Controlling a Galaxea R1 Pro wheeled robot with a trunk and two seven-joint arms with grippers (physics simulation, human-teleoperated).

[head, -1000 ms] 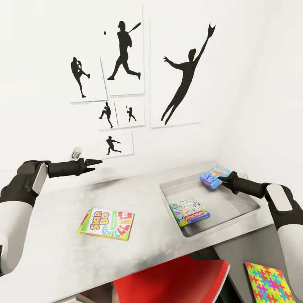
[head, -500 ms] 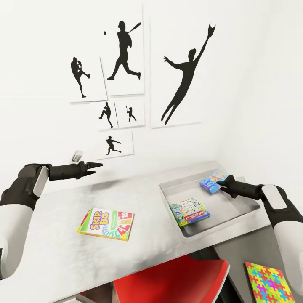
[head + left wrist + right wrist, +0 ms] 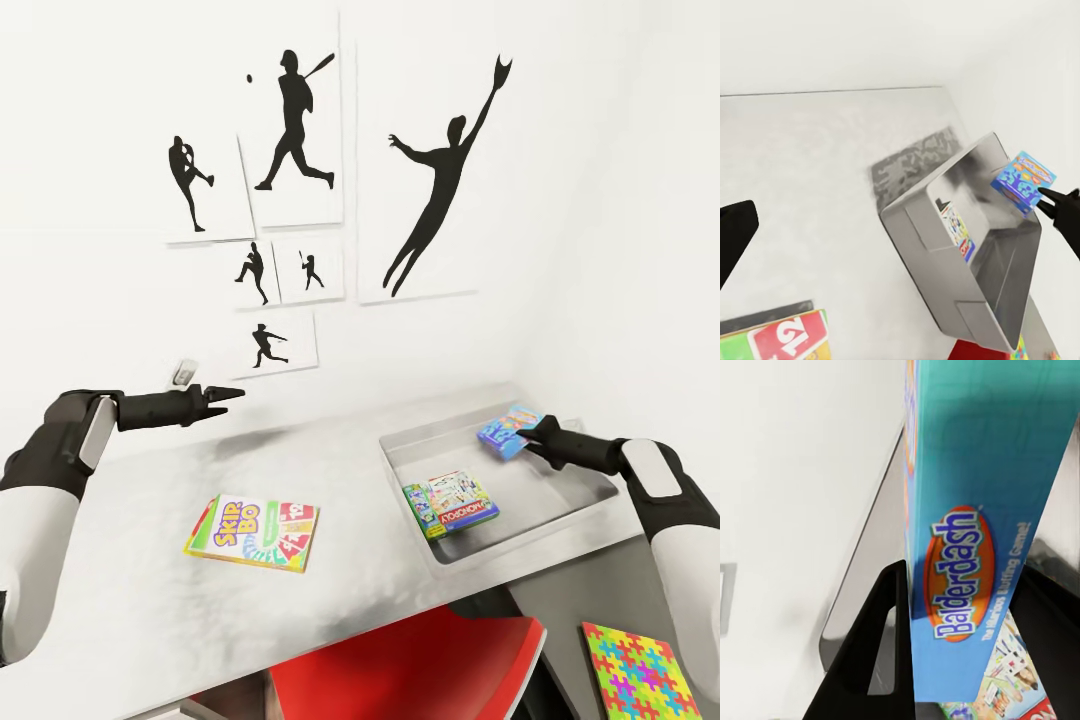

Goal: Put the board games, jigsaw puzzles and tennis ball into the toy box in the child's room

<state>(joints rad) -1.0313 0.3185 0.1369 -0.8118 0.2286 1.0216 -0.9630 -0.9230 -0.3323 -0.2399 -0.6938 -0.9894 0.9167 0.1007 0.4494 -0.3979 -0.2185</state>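
Blue and bright, the Balderdash box [image 3: 509, 428] hangs in the air over the far corner of the grey toy box [image 3: 590, 495], pinched at its near edge by the right tool [image 3: 532, 437], whose two black fingers [image 3: 881, 652] press against the box's opposite faces. Down inside the toy box, close to its front wall, a Monopoly box [image 3: 451, 504] lies flat on the floor of the bin. On the pale desk [image 3: 150, 600], well apart from the toy box and toward the left arm's side of it, the yellow-green Skip-Bo box [image 3: 253, 532] lies flat and untouched. The left tool [image 3: 228, 393] hovers above the desk, farther back than the Skip-Bo box, near the wall, holding nothing, its fingers spread apart. Below the desk edge in front of the toy box, a many-coloured jigsaw puzzle [image 3: 640, 672] lies beside a red chair seat [image 3: 400, 670]. Black baseball silhouette pictures [image 3: 300, 180] hang on the white wall behind the desk.
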